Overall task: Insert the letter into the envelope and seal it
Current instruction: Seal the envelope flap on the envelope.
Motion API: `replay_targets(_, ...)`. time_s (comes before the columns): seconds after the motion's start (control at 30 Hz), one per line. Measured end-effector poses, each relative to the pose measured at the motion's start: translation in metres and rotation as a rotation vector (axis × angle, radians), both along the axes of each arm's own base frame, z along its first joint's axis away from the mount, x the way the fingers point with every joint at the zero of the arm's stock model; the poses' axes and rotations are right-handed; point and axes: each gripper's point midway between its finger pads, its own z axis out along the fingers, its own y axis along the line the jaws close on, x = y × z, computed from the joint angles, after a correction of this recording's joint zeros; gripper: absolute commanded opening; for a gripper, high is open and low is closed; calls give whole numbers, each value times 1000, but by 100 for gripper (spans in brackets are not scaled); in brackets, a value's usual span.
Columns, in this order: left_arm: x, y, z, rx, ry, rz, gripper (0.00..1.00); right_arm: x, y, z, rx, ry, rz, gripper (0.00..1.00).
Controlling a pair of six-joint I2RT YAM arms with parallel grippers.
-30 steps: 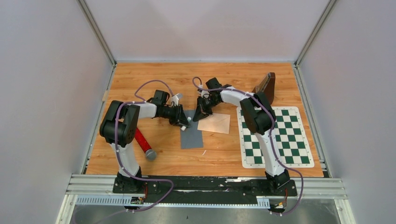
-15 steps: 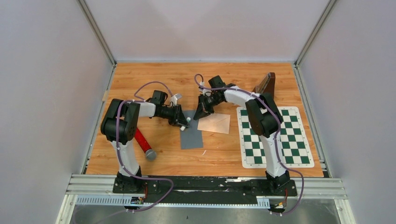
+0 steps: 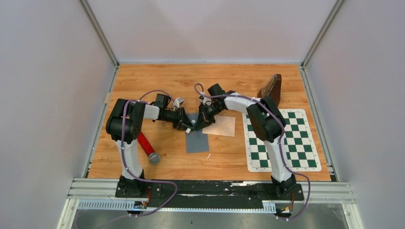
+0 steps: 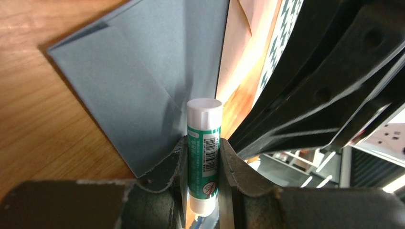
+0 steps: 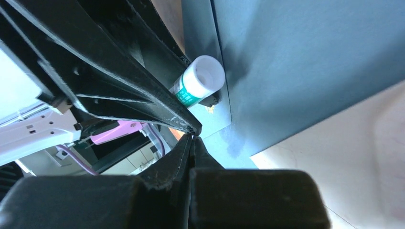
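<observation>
A grey envelope (image 3: 196,140) lies on the wooden table with its flap end toward the back; it also shows in the left wrist view (image 4: 143,71) and the right wrist view (image 5: 305,57). A beige paper piece (image 3: 223,125) with diagonal creases lies just right of it. My left gripper (image 3: 189,125) is shut on a green-and-white glue stick (image 4: 204,138) with its white cap on, over the envelope's top end. My right gripper (image 3: 200,122) is shut, and its tip (image 5: 192,137) meets the left fingers at the envelope's edge. I see nothing between its fingers.
A red cylinder with a grey end (image 3: 147,147) lies at the left beside the left arm. A green-and-white chessboard mat (image 3: 282,140) covers the right side. A brown wooden holder (image 3: 271,89) stands at the back right.
My right gripper has moved a little nearer over the envelope's top, up against the left gripper. The left gripper has stayed in place with the glue stick.
</observation>
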Motion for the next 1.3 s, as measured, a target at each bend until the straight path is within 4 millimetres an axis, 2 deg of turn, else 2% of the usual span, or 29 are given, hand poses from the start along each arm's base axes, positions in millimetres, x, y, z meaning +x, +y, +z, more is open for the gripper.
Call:
replay_targets(0.1, 0, 0, 0, -10, 30, 11, 0, -13, 5, -4, -19, 27, 11, 0)
replay_targets(0.23, 0, -1, 0, -14, 54, 24, 0, -17, 8, -8, -45, 45, -3, 0)
replay_targets(0.57, 6, 4, 0, -14, 94, 73, 0, -15, 7, -11, -85, 75, -51, 0)
replay_targets(0.77, 10, 12, 1, -36, 119, 119, 0, -10, 3, -29, -145, 75, -81, 0)
replay_targets(1.0, 13, 15, 3, -65, 131, 148, 0, -4, 7, -29, -153, 87, -99, 0)
replay_targets(1.3, 31, 23, 23, -94, 42, 189, 0, -2, 7, -29, -166, 94, -114, 0)
